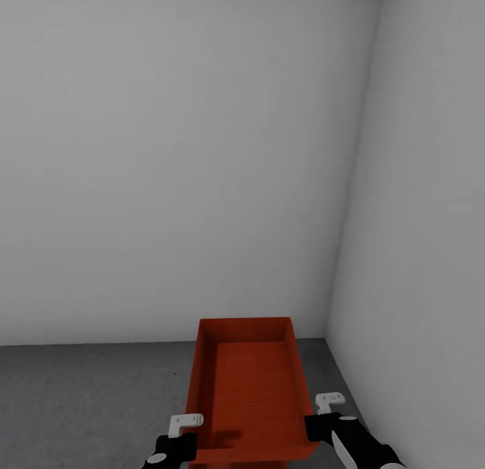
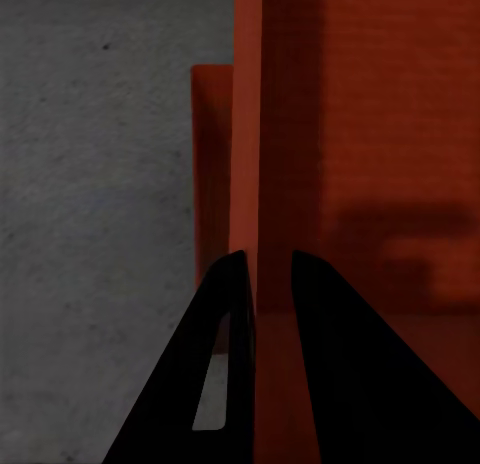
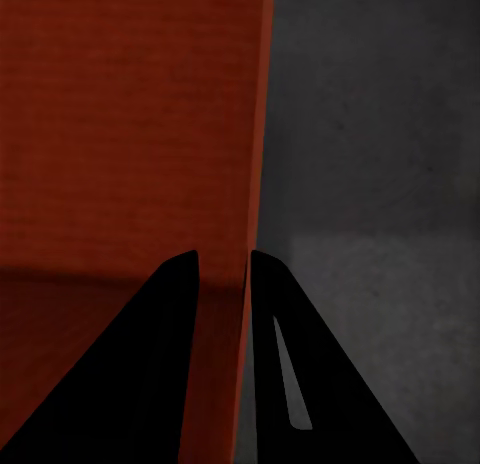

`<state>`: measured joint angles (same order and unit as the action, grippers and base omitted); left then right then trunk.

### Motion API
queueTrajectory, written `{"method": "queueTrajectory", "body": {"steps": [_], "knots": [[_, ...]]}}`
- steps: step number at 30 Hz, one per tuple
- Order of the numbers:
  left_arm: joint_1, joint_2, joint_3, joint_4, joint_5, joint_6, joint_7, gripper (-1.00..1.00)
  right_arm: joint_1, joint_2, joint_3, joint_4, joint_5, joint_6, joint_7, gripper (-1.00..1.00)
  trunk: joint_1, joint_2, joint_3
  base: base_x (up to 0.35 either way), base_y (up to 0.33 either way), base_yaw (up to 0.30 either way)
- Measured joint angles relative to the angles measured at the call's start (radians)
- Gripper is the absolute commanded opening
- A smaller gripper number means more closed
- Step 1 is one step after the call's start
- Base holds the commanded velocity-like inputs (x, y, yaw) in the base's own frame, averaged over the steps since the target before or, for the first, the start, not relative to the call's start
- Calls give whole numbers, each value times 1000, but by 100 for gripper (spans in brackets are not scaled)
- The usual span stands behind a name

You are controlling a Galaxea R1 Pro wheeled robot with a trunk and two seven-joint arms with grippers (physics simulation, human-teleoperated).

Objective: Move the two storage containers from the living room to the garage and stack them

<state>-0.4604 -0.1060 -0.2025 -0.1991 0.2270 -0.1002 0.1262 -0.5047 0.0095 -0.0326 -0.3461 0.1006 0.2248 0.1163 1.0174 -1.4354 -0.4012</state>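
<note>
Both grippers, left [image 1: 176,436] and right [image 1: 331,415], have fingers clamped on my storage container's [image 1: 248,388] side walls; next, lower it onto the second container [image 2: 210,174] beneath, at 12 o'clock.

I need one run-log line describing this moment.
place: garage corner, concrete floor | left gripper: shut on storage container left wall | right gripper: shut on right wall | second container: partly visible beneath

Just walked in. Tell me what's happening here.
The robot holds an orange-red bin in both grippers, in a corner with pale grey walls and a dark concrete floor. The left gripper pinches the bin's left wall, the right gripper its right wall. The left wrist view shows a second red wall below it, perhaps another bin.
</note>
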Motion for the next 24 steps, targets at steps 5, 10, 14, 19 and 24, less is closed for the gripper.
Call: {"method": "queueTrajectory", "body": {"steps": [5, 10, 14, 19, 24], "knots": [[0, 1, 0, 0, 0, -1, 0, -100, 0, 1, 1, 0, 0, 0, -1, -100, 0, 0, -3, 0, 0, 84], [0, 0, 0, 0, 0, 0, 0, -100, 0, 0, 0, 0, -1, 0, -1, -100, 0, 0, -4, 0, 0, 37], [0, 0, -1, 0, 0, 0, 1, -100, 0, 0, 0, 0, -1, 0, 0, -100, 0, 0, -5, 0, 0, 11], [0, -2, -1, 0, 0, 0, 3, -100, 0, -3, 0, 0, 1, 0, 4, -100, 0, 0, -5, 0, 0, 3], [0, -3, -1, 0, 0, 0, 4, -100, 0, -3, -1, 0, 1, 0, 5, -100, 0, 0, -5, 0, 0, 0]]}}
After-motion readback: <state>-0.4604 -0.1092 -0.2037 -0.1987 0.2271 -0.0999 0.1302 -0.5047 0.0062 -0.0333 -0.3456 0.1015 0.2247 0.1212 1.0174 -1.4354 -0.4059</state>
